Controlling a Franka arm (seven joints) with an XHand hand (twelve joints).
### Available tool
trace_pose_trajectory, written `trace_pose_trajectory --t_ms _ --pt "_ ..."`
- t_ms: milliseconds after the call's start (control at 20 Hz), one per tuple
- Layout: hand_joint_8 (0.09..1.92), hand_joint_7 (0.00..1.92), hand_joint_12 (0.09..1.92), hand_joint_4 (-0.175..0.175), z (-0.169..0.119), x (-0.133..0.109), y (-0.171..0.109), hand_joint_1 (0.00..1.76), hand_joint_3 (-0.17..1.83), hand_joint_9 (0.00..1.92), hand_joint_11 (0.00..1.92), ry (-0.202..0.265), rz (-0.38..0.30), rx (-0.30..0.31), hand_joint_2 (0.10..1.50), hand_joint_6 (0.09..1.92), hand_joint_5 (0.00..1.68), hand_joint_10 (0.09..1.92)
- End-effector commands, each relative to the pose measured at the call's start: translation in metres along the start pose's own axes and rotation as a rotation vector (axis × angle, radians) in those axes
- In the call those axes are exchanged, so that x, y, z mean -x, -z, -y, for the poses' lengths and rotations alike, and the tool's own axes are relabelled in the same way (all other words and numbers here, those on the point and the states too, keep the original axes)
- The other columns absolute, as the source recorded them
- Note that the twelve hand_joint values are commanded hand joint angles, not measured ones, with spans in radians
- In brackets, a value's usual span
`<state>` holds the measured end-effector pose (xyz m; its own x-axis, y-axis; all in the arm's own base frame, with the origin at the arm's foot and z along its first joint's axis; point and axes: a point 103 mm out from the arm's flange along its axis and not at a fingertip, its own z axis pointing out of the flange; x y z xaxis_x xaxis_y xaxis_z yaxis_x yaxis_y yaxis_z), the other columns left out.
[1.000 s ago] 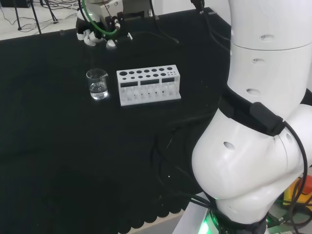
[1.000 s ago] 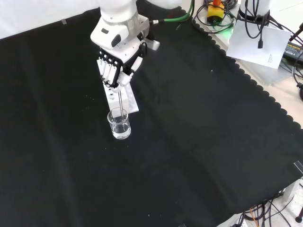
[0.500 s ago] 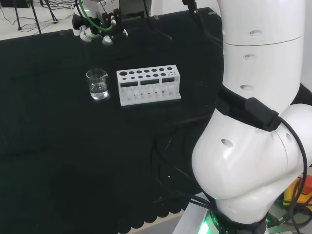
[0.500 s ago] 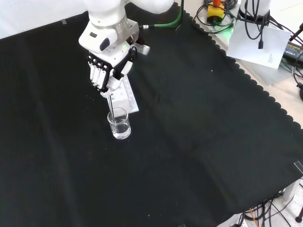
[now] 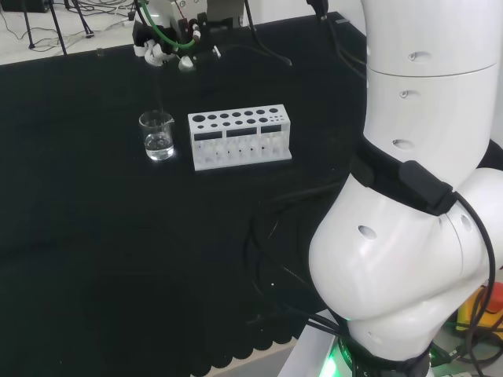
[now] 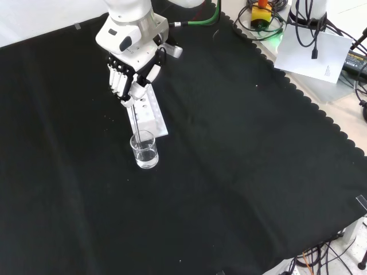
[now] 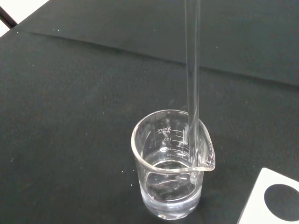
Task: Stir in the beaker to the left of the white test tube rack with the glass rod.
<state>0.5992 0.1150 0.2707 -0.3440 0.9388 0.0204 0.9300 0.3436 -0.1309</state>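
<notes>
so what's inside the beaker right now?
The beaker holds clear liquid in its lower part, and the glass rod, held by the hand, reaches down inside near the spout. The rod's tip is faintly visible.

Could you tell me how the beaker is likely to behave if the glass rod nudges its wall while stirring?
The beaker looks thin-walled and clear, so probably fragile. It holds only a little liquid, so it is likely light and may slide on the cloth. Its squat shape suggests it will not tip easily against the glass rod.

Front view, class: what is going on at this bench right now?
The robot's black and white hand holds a thin clear glass rod upright, its lower end dipped inside the small clear glass beaker. The beaker holds a little clear liquid and stands just before the white test tube rack on the black cloth.
</notes>
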Motion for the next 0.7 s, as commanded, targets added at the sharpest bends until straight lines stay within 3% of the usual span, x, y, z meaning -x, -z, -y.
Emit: trace_pose_trajectory --t_ms 50,250,400,600,700 --pt "1.35 0.77 0.73 -0.175 0.009 -0.019 0.000 1.37 0.00 0.93 1.56 0.008 0.009 0.011 1.19 0.92 0.73 1.42" --pt "1.36 0.77 0.73 -0.175 -0.004 -0.024 0.002 1.37 0.00 0.93 1.56 0.029 -0.005 0.017 1.19 0.92 0.73 1.42" --pt "1.36 0.77 0.73 -0.175 -0.016 -0.029 0.003 1.37 0.00 0.92 1.56 0.027 0.021 0.018 1.19 0.92 0.73 1.43" --pt "1.36 0.77 0.74 -0.175 -0.018 -0.004 0.012 1.37 0.00 0.92 1.56 0.025 -0.033 0.035 1.19 0.92 0.73 1.43" --pt "1.36 0.77 0.74 -0.175 -0.014 0.005 0.015 1.37 0.00 0.92 1.56 0.016 -0.026 0.052 1.19 0.92 0.73 1.43"
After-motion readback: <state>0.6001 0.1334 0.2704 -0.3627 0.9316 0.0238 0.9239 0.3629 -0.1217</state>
